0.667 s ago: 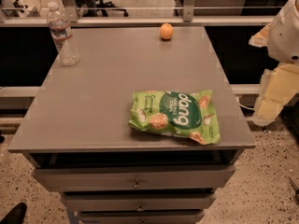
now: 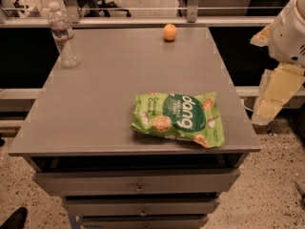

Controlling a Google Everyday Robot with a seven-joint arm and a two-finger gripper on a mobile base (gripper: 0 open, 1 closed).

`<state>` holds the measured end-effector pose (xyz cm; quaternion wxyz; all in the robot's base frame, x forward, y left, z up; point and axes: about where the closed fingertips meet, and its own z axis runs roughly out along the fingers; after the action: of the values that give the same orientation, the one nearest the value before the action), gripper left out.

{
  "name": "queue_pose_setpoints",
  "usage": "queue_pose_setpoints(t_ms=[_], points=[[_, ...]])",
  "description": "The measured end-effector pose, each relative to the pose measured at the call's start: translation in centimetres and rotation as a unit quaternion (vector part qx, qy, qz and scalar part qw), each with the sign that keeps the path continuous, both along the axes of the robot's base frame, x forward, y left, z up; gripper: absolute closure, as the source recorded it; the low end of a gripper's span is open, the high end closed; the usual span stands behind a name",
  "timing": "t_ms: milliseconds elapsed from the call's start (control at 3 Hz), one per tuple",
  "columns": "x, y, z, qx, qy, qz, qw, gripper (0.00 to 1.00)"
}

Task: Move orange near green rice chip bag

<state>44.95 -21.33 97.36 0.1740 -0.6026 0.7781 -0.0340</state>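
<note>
The orange (image 2: 169, 32) is a small round fruit at the far edge of the grey table (image 2: 105, 104), right of centre. The green rice chip bag (image 2: 178, 118) lies flat near the table's front right corner, with white "dang" lettering facing up. The two are far apart, with most of the table's depth between them. My gripper (image 2: 275, 93) hangs at the end of the white arm (image 2: 290, 32), off the table's right edge. It is above the bag's level, touches nothing and holds nothing I can see.
A clear plastic water bottle (image 2: 64, 35) stands upright at the table's far left corner. Drawers (image 2: 138, 182) sit under the tabletop. A rail and posts (image 2: 193, 4) run behind the far edge. The floor is speckled.
</note>
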Motion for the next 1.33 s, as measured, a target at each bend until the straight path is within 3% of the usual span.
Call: queue_pose_setpoints(t_ms=[333, 667, 1333], points=[[4.9, 1.4, -1.1, 0.044, -0.021, 0.011, 0.9987, 0.00], [12.7, 2.9, -3.1, 0.105, -0.046, 0.017, 0.9933, 0.00], [27.1, 6.3, -5.9, 0.215, -0.090, 0.013, 0.9725, 0.00]])
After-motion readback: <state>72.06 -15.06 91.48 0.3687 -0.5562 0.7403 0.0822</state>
